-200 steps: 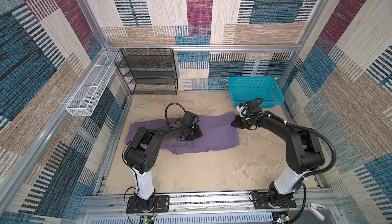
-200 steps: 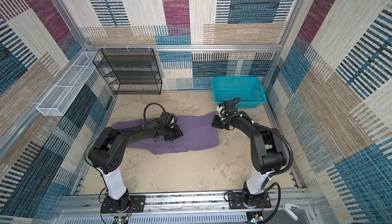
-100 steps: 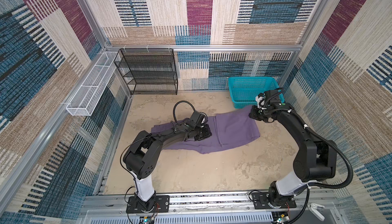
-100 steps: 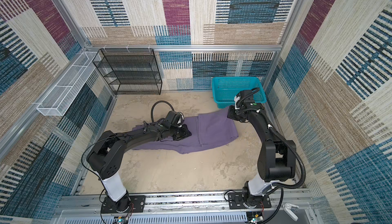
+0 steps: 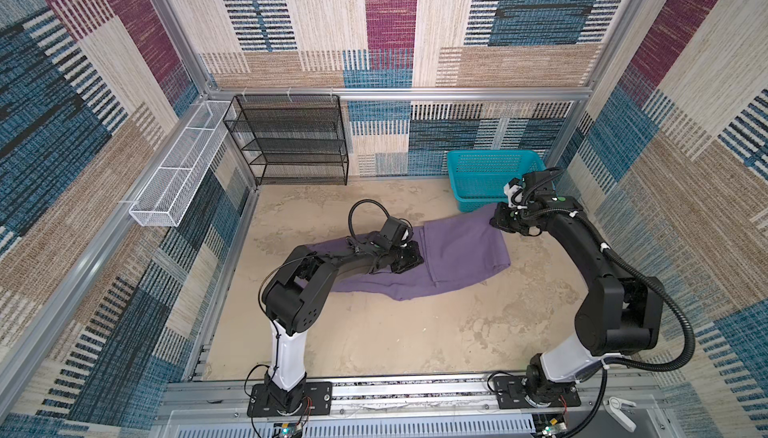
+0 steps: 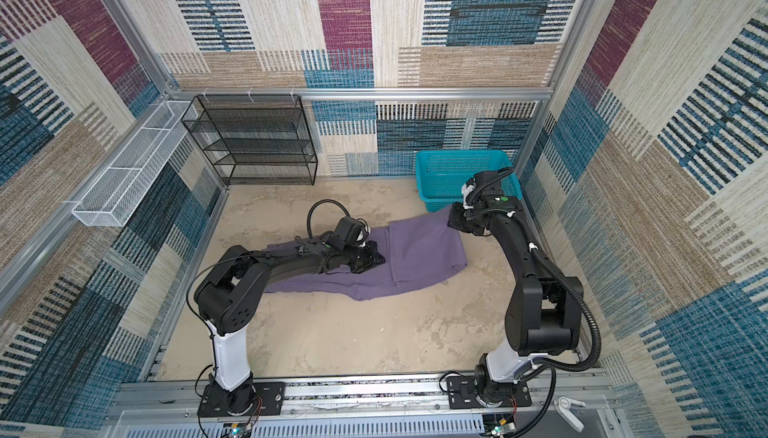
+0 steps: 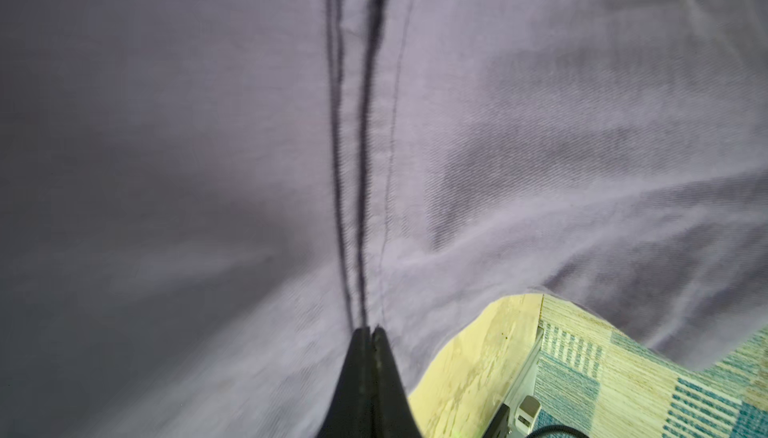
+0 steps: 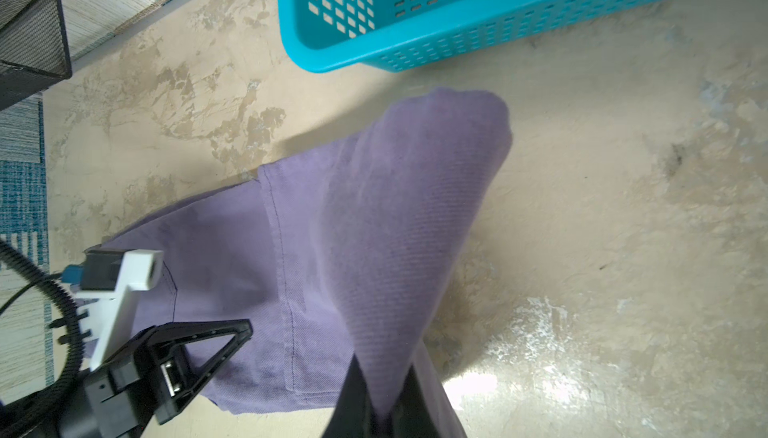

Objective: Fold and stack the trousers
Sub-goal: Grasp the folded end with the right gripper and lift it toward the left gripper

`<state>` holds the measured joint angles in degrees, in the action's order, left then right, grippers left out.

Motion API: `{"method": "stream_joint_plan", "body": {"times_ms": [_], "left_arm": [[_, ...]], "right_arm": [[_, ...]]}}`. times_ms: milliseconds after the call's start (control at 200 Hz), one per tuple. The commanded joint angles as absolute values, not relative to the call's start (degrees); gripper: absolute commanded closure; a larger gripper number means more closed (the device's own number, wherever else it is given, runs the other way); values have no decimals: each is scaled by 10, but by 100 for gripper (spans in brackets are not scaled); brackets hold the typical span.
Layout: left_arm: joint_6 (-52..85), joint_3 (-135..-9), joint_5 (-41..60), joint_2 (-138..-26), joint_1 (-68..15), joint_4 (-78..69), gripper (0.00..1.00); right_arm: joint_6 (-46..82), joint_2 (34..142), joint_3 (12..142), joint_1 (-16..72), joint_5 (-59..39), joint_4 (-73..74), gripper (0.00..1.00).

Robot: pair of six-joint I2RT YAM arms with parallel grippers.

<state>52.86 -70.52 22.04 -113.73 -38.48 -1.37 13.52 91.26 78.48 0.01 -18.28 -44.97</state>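
Mid-fold. Left gripper [image 5: 409,258] clenched on trousers [image 5: 461,249] hem, frame centre; right gripper [image 5: 500,221] pinching lifted corner near basket [image 5: 478,166], upper right. Next, likely: carry both edges across evenly.

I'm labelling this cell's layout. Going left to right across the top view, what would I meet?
white wire basket → black shelf → left gripper → teal basket. The trousers and the right gripper overlap these sideways, so they are left out.
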Motion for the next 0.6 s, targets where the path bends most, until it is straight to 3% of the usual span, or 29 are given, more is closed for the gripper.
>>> {"method": "stream_joint_plan", "body": {"times_ms": [0, 396, 596], "left_arm": [[541, -727, 229, -1159, -393, -33, 100], [547, -730, 203, -1199, -401, 5, 100], [536, -717, 211, -1154, -390, 3, 100]], "right_arm": [[149, 910, 793, 3, -202, -446, 100], [209, 938, 966, 109, -223, -468, 100], [239, 970, 999, 190, -207, -472, 100]]}}
